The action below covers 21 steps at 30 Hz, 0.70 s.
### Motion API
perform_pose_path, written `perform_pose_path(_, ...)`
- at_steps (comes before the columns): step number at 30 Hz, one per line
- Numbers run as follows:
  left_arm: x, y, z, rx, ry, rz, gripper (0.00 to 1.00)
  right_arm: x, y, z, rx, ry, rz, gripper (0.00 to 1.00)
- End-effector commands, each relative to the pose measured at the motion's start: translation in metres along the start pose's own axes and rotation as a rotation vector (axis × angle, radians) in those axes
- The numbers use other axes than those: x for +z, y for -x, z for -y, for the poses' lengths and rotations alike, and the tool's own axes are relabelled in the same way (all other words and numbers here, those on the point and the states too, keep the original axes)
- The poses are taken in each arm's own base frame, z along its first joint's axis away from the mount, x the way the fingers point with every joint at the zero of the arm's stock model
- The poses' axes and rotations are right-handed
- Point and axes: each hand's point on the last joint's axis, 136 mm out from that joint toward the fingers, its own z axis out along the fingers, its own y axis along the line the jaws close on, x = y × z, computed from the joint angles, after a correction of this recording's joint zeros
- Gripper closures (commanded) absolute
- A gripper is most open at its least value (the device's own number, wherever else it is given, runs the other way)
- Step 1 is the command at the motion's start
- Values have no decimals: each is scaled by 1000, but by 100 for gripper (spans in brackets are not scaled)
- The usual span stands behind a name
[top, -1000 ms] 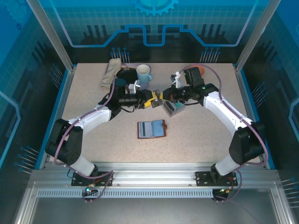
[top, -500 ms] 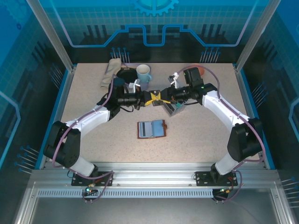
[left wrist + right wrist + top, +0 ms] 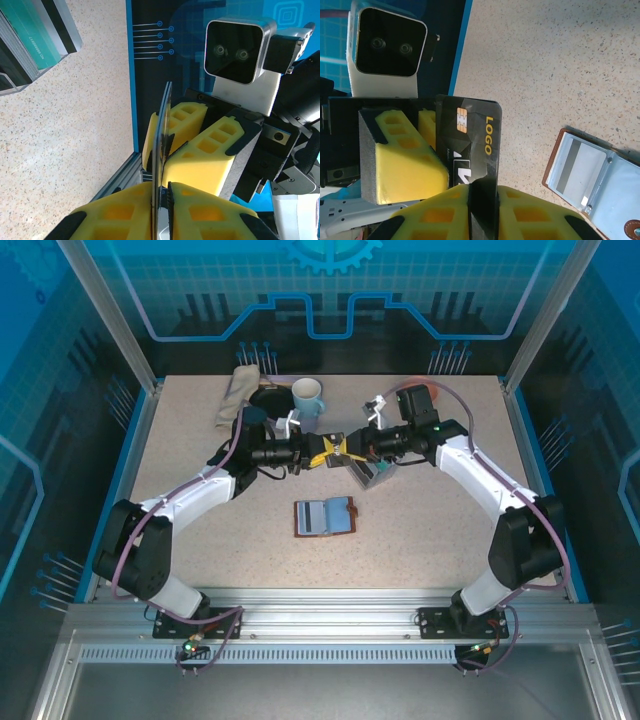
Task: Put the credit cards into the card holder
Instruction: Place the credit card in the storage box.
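Speckled table (image 3: 430,530), middle zone: one black credit card (image 3: 470,145), chip and "LOGO" showing, is held above the surface. The left gripper (image 3: 324,452) and right gripper (image 3: 351,448) each pinch an end. The card holder (image 3: 325,517) lies open toward the near edge. Teal credit cards (image 3: 25,35) stand in a grey tray (image 3: 372,478) just beside the right gripper.

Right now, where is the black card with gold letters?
The black card is mid-table in the top view, pinched between the left gripper and right gripper, beyond the open card holder.
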Motion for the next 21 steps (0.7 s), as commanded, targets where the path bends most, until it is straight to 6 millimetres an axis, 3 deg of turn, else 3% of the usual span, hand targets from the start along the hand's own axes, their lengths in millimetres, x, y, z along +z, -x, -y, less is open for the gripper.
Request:
perform_pose_path(1, -13, -8, 48, 113, -114, -23, 83, -8, 0, 29, 57, -90, 30, 81)
perform_pose_path(12, -15, -7, 42, 105, -94, -14, 86, -12, 4, 32, 63, -96, 48, 82)
perform_pose_path(21, -33, -1, -12, 27, 78, 68, 95, -42, 24, 53, 14, -234, 131, 91)
